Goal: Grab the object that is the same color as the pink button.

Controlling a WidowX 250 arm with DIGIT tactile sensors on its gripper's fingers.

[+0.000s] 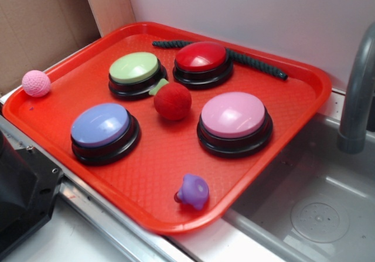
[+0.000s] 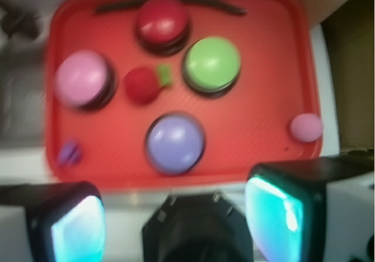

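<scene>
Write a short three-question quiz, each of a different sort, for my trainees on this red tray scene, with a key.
1. True or false: the small pink bumpy ball rests against the large pink-topped round button.
2. Multiple choice: which thing lies nearest the centre of the red plastic tray? A) the small purple toy B) the larger red ball C) the dark twisted rope
3. Fill in: the gripper fingers stand ____, holding nothing.

Key: 1 false, the ball sits apart at the tray's edge; 2 B; 3 open.
</scene>
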